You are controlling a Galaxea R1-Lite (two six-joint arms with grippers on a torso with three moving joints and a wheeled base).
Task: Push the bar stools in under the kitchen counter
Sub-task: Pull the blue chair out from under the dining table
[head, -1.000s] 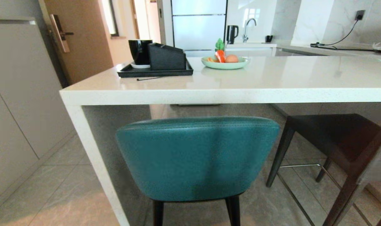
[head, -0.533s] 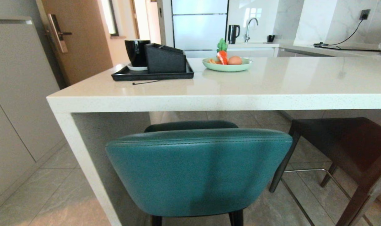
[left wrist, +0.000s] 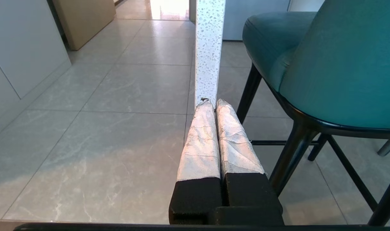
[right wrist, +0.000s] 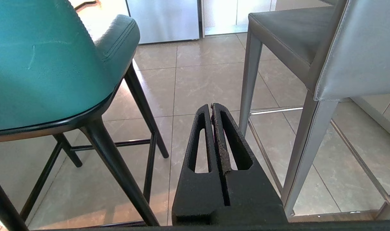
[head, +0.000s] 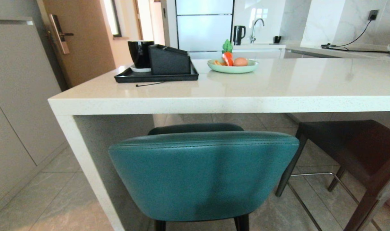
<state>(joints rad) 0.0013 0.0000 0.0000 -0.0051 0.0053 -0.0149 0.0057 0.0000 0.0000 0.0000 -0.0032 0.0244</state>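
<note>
Two tall stools are standing at the long glossy white stone table in the head view: the rounded teal leather stool is sitting nearest, its back just outside the thick table edge beside the white slab leg, and the boxy grey leather stool is standing to its right, its seat partly under the top. A black tray and a green plate are resting on top. In the left wrist view, the left pincer is hanging clenched near the slab leg, apart from the teal stool. In the right wrist view, the right pincer is hanging clenched between both stools, touching neither.
</note>
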